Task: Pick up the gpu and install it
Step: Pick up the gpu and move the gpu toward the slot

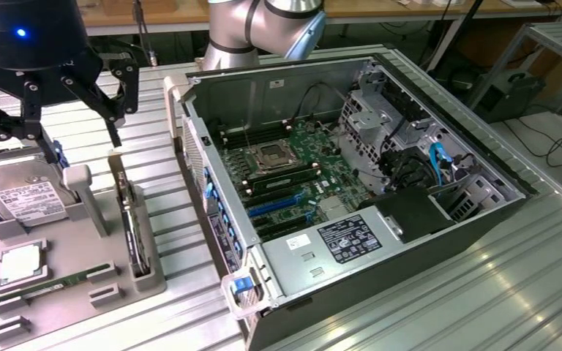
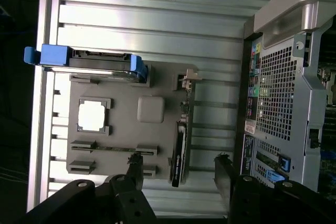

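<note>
So at this point the gripper (image 1: pixel 76 139) was hanging over the far end of the grey parts holder (image 1: pixel 71 245), on the exterior view's left side of the slatted metal table (image 1: pixel 456 292). From the wrist cam, the gripper (image 2: pixel 178 179) had its two black fingers (image 2: pixel 134 174) spread wide, one on each side of the gpu (image 2: pixel 179 145) without touching it, so it was wide open with nothing in it. The gpu (image 1: pixel 132 219) stood on its edge in a slot along the side of the holder closest to the PC case (image 1: pixel 359 183), with its silver bracket end at the far end, under the gripper. Not installed, obviously. On the same holder (image 2: pixel 123 129) there was a hard drive (image 2: pixel 86 61) in a blue caddy, a CPU (image 2: pixel 93 115) in a square pocket, and a narrow memory stick (image 2: pixel 113 149) lying between two small clips. In the exterior view the hard drive (image 1: pixel 27 197) sat at the far left of the holder, the CPU (image 1: pixel 17 265) nearer, and the memory stick (image 1: pixel 52 287) nearer again. The case lay on its side with the panel off, just right of the holder, motherboard (image 1: pixel 281 175) facing up. The robot arm (image 1: pixel 261 29) was behind the case at the far side.
</note>
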`<state>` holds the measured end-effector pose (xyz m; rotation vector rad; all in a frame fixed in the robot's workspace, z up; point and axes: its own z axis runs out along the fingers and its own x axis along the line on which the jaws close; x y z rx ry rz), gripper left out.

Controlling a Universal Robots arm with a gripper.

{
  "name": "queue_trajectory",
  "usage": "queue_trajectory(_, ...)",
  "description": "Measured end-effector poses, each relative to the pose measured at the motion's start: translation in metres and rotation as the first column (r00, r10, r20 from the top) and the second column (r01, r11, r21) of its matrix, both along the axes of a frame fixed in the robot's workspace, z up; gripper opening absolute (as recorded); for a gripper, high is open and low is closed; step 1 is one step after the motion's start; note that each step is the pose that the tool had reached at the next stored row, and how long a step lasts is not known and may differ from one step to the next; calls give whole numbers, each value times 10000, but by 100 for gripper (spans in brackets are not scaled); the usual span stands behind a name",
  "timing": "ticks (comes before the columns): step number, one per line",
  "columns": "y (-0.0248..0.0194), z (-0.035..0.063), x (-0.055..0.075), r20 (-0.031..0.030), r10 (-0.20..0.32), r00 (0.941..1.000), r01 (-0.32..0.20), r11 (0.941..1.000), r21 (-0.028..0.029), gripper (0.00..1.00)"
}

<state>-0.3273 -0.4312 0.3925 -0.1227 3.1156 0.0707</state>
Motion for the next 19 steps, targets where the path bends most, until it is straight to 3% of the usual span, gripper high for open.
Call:
queue_trajectory(5, 0, -49, 0, 1, -546, 9985, 546, 9985, -4, 66)
queue_trajectory(19, -5, -177, 0, 1, -531, 9986, 531, 9986, -11, 66)
